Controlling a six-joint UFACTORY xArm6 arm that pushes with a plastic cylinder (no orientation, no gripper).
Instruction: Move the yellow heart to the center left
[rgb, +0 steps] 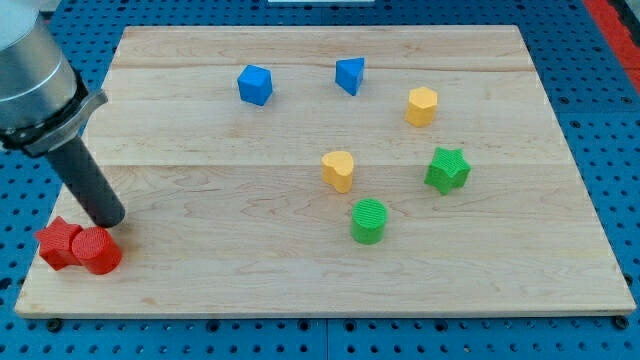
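The yellow heart (339, 170) stands near the middle of the wooden board (200, 180). My tip (110, 222) is far to its left, near the view's bottom left, just above a red cylinder (97, 250). A red star-like block (58, 243) sits against the cylinder's left side. The tip looks close to or touching the red cylinder; I cannot tell which.
A blue cube (255, 84) and a blue triangular block (350, 75) sit near the view's top. A yellow hexagonal block (421, 105) is at upper right. A green star (447, 169) and a green cylinder (369, 220) lie right of and below the heart.
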